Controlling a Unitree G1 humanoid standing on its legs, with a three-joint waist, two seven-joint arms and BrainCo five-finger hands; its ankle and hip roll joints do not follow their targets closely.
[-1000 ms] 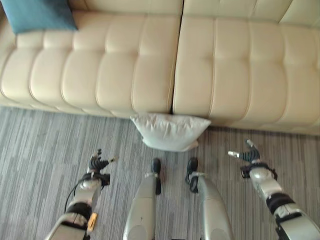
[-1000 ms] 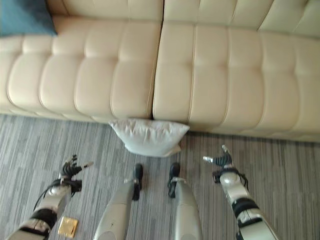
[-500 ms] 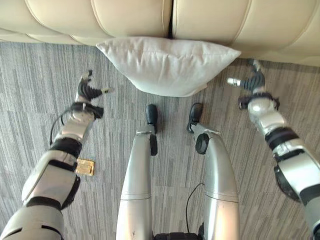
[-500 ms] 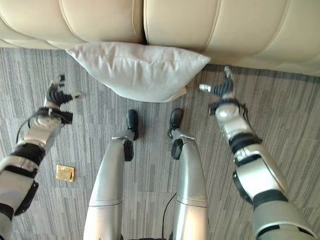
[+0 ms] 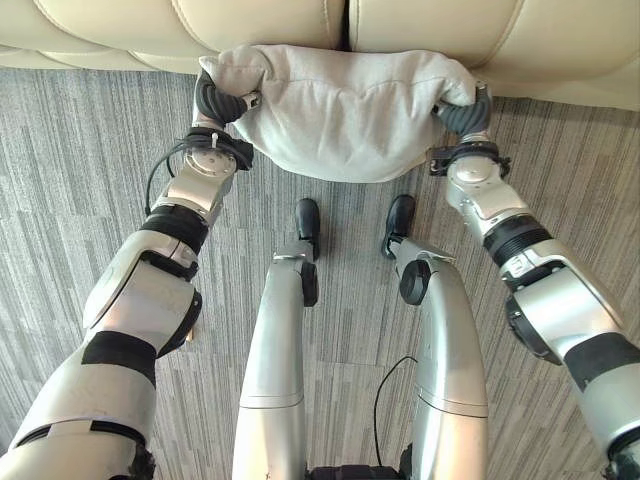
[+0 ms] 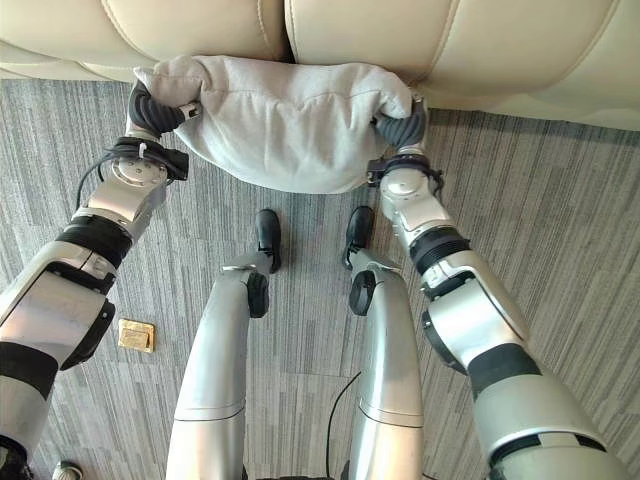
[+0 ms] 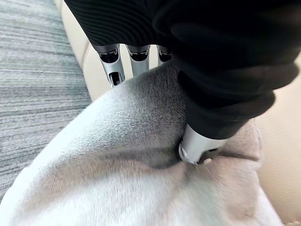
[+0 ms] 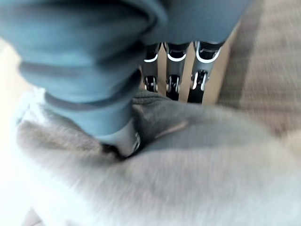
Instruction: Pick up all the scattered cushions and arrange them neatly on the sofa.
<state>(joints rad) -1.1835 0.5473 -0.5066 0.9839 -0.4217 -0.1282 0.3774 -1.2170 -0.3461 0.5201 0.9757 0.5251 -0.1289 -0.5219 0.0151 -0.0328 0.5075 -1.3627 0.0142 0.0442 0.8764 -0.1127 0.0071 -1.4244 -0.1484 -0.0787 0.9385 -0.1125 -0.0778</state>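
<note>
A pale grey cushion (image 5: pixel 340 110) lies on the carpet against the front of the cream sofa (image 5: pixel 260 25). My left hand (image 5: pixel 218 100) is shut on the cushion's left corner and my right hand (image 5: pixel 462 108) on its right corner, so both ends are bunched up. In the left wrist view the thumb (image 7: pixel 197 141) digs into the cloth (image 7: pixel 117 179) while the fingers (image 7: pixel 136 59) reach behind it. The right wrist view shows the same hold, with the fingers (image 8: pixel 174 70) wrapped over the cushion's edge (image 8: pixel 188 165).
Grey striped carpet (image 5: pixel 80 160) covers the floor in front of the sofa. A small gold square (image 6: pixel 134 335) lies on the carpet to my left.
Both hands have moved inward from beside the cushion onto its two corners and closed on them. The cushion's ends are now crumpled. The view has tipped down since a second ago.
</note>
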